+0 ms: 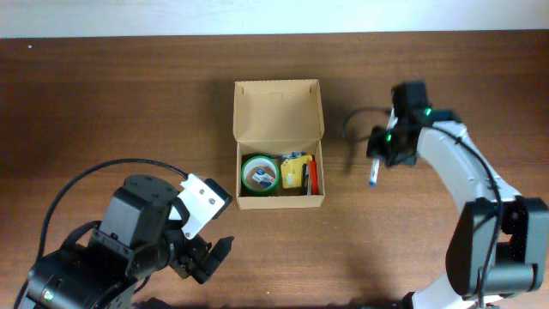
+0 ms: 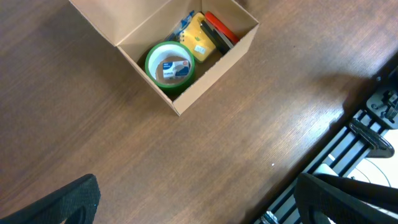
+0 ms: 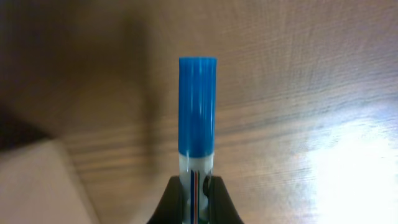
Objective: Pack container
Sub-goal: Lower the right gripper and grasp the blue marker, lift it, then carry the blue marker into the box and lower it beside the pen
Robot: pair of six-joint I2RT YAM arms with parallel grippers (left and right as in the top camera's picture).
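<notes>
One open box [image 1: 279,110] sat centred on the table [image 1: 103,94], long side running left to right, flap open at the far side, holding one green tape roll [image 1: 258,172]. To its right, the right gripper [image 3: 198,194] pinched one blue-capped marker [image 3: 198,106], cap pointing away from the fingers. The left gripper [image 2: 199,202] stood spread wide.

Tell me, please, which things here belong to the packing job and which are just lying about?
Job: container, open; green tape roll, yellow pack and red item inside it; blue-capped pen in the right gripper.
Lying about: nothing loose visible; left gripper open, idle.
</notes>
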